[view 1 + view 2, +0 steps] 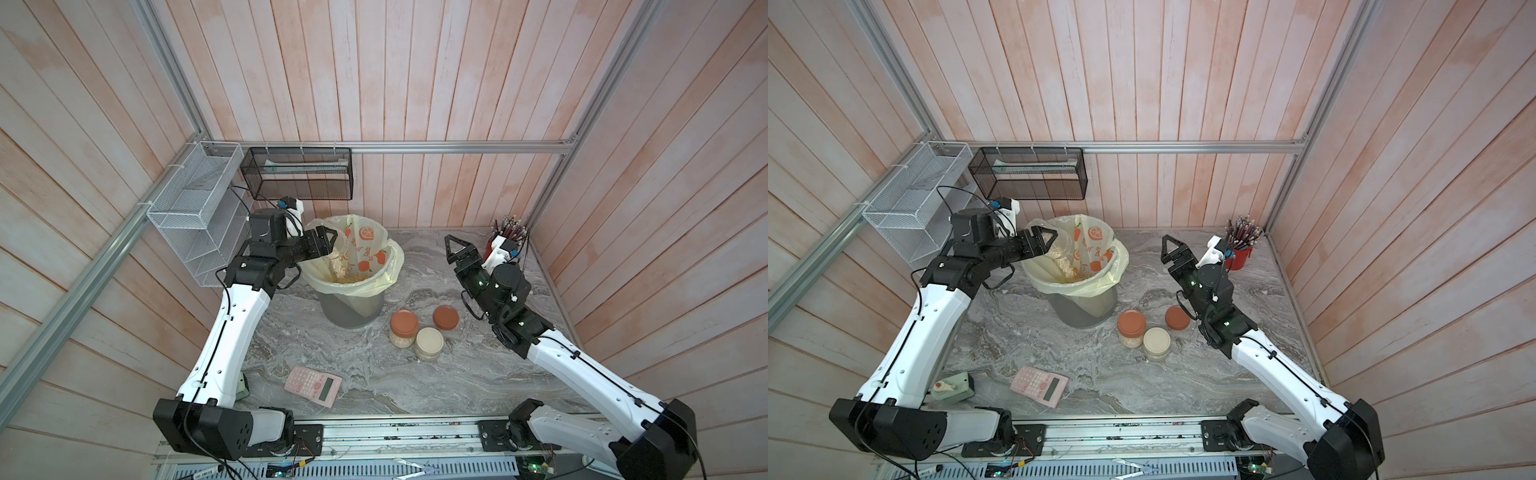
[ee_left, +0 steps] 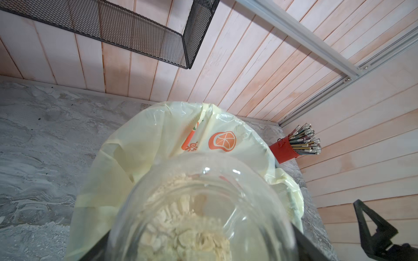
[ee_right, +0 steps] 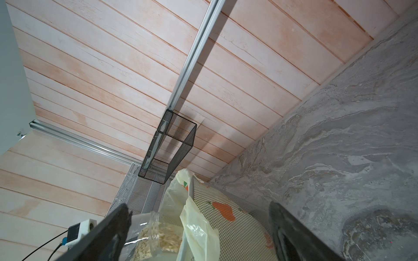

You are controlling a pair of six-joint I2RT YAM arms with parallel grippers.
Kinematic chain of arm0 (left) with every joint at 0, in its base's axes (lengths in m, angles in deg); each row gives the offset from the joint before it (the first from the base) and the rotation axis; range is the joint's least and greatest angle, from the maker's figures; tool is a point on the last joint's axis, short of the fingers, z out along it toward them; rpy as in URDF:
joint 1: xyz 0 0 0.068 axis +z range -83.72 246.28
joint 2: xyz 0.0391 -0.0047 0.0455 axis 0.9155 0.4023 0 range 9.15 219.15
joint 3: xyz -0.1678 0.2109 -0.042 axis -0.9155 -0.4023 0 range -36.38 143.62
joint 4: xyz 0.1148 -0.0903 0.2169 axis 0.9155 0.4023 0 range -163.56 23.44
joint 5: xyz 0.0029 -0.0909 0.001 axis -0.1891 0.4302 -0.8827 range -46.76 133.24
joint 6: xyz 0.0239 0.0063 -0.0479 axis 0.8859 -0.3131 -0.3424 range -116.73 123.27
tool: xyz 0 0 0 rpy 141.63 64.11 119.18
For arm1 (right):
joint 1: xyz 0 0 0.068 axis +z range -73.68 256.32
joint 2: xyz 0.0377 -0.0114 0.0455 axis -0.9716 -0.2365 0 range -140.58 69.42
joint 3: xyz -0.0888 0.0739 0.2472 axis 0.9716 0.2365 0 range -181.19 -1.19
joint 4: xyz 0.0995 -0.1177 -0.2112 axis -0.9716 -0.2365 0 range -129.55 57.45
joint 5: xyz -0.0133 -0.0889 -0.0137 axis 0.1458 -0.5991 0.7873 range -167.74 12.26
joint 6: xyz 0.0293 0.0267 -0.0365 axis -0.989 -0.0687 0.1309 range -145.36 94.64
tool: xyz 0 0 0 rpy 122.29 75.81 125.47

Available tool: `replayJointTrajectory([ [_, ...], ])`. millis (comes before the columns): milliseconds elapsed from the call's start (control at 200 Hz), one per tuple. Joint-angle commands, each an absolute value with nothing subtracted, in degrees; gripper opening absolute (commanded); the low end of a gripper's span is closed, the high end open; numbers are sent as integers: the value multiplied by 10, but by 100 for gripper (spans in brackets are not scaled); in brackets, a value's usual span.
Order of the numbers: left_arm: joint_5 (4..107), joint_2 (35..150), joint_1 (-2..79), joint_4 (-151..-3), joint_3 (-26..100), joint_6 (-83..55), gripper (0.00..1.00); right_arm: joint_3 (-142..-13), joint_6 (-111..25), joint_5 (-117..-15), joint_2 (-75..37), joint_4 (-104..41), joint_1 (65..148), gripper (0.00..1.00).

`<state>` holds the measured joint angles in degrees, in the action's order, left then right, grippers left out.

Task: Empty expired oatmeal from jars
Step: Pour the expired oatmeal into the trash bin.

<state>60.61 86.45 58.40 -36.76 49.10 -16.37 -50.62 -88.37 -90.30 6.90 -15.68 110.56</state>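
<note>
Marble tabletop [image 1: 415, 386], timber walls. My left pincer [image 1: 329, 245] pinches the open jar [image 2: 203, 198], tipped mouth-down over the bin [image 1: 353, 311]. Oatmeal [image 2: 181, 232] crowds the neck and some lies in the liner [image 1: 397, 259]. Right pincer [image 1: 457, 251] hangs spread, empty, well apart. Recommendation: tilt steeper, hold the mouth inside the rim, shake lightly to free clinging flakes. Orange-lidded jar [image 1: 404, 326] and cream-lidded jar [image 1: 429, 343] stand near the bin, unemptied.
</note>
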Motion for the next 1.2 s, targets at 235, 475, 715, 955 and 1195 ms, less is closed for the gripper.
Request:
replayJointTrajectory([
  [235,585,903,548,-347,560,-99,19,-526,-857,-857,51,-168,1093,97],
  [475,541,953,527,-254,643,-31,18,-554,-819,-819,34,-195,1092,97],
  [715,496,1001,516,-219,704,-3,16,-543,-823,-802,34,-181,1091,97],
  [955,534,1046,483,-228,746,-23,15,-577,-801,-774,13,-212,1090,97],
  [1195,484,998,485,-222,696,8,19,-566,-806,-760,11,-199,1092,96],
])
